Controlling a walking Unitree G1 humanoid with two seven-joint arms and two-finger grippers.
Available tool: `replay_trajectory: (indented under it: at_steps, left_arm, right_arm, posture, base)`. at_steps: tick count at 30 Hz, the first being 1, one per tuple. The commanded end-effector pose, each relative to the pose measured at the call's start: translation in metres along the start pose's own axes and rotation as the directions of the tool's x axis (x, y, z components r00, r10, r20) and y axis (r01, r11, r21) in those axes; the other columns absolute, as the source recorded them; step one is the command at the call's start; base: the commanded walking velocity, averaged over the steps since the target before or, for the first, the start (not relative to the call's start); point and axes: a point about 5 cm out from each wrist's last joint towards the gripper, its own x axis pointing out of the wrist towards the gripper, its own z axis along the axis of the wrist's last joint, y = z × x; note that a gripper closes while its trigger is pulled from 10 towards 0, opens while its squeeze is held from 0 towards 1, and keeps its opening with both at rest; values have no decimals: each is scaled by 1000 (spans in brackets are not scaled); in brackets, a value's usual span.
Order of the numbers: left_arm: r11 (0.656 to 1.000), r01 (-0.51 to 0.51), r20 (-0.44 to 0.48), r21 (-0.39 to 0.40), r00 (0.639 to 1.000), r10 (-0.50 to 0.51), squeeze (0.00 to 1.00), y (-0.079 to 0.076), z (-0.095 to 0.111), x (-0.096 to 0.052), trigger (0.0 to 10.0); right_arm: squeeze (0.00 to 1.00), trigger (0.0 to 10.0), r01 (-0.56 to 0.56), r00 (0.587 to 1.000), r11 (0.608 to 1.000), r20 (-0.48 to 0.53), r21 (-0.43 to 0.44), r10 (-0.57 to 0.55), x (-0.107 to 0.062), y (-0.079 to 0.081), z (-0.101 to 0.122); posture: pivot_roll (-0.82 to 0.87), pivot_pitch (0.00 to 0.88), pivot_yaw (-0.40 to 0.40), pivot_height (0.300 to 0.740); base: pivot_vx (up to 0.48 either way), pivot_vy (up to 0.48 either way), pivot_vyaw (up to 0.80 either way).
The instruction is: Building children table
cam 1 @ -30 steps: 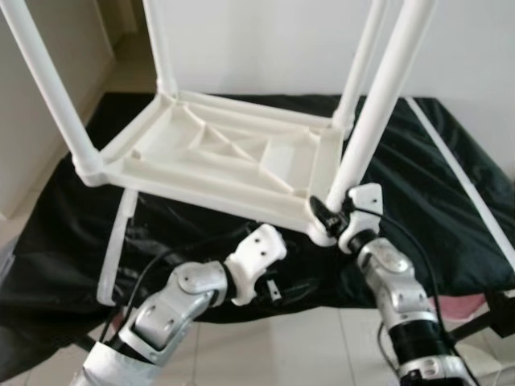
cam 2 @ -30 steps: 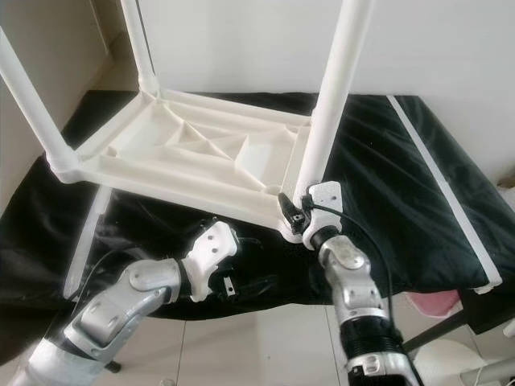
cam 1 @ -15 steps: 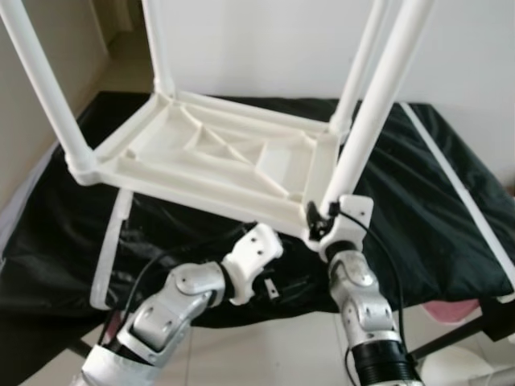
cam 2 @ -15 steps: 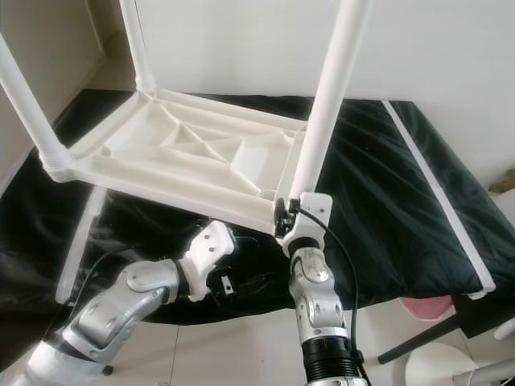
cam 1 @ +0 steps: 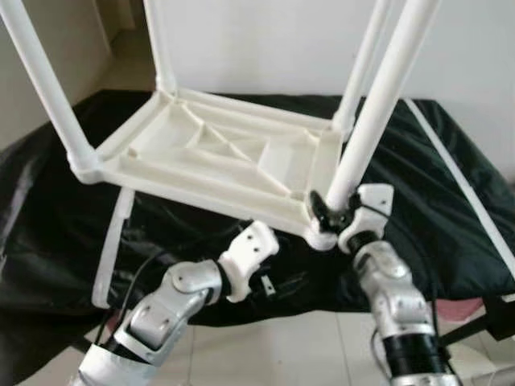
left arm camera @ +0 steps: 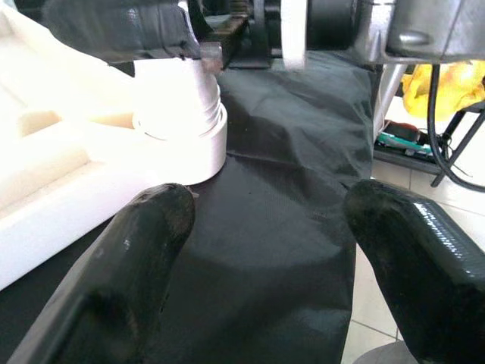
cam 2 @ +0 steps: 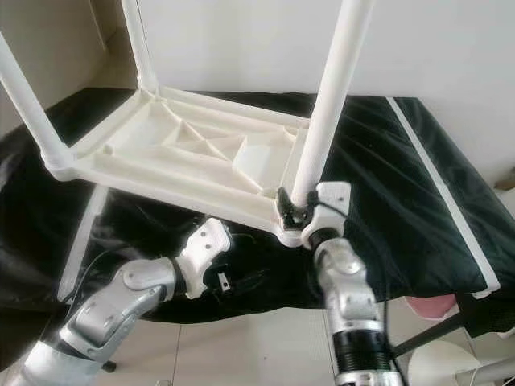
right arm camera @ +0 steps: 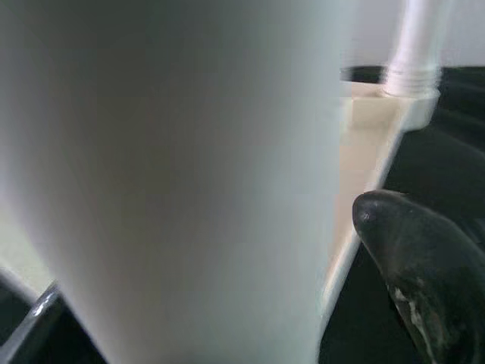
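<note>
Your right gripper [cam 1: 330, 211] is open around the near table leg [cam 1: 376, 104] at its socket; your left gripper [left arm camera: 261, 250] hangs open, empty, beside the tabletop [cam 1: 217, 157].

White plastic children's table [cam 1: 225, 157], upside down on black cloth [cam 1: 451, 209], four legs up. Right gripper [cam 1: 331, 213] open around near-right corner leg [cam 1: 378, 104] at its base. Left gripper [cam 1: 261, 281] under near edge.

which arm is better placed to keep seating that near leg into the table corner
Right. The right gripper is already open around the base of the near leg at its corner socket of the upturned tabletop. The left gripper hangs open below the table edge, holding nothing.
</note>
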Motion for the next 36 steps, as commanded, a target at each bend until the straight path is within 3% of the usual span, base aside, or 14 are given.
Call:
replay_trajectory:
  at_steps: [1, 6, 19, 21, 26, 36]
  left_arm:
    - [1000, 14, -16, -1, 1000, -14, 0, -1, -3, -1, 10000]
    - [1000, 7, -21, 7, 1000, -7, 0, 1, -2, -2, 10000]
    - [1000, -5, -34, 14, 999, 6, 0, 2, -4, -2, 10000]
    - [1000, -2, -14, -13, 1000, 2, 0, 2, -2, -4, 10000]
    - [1000, -5, -27, 0, 1000, 5, 0, 2, -4, -3, 10000]
    - [1000, 13, -18, -4, 1000, -13, 0, -1, -3, 0, 10000]
  right_arm:
    - [0, 10000, -33, 999, 999, -10, -7, 33, 1, -3, -2]
    - [0, 10000, -209, 978, 976, -23, -65, 208, 6, -8, 3]
    - [0, 10000, -410, 911, 904, -100, -118, 400, 5, -12, -7]
    - [0, 10000, -440, 897, 889, -105, -126, 430, 5, -10, -8]
    - [0, 10000, -438, 897, 894, -114, -99, 427, 3, -13, -10]
    - [0, 10000, -445, 895, 884, -114, -143, 431, 1, -20, -10]
  posture:
    - [15, 70, -32, 740]
    - [25, 70, -43, 740]
    - [34, 78, -29, 740]
    - [32, 80, -19, 740]
    - [30, 84, -21, 740]
    - [19, 77, -32, 740]
  base:
    - [0, 0, 0]
    - [0, 0, 0]
    - [0, 0, 0]
    - [0, 0, 0]
    - [0, 0, 0]
    - [0, 0, 0]
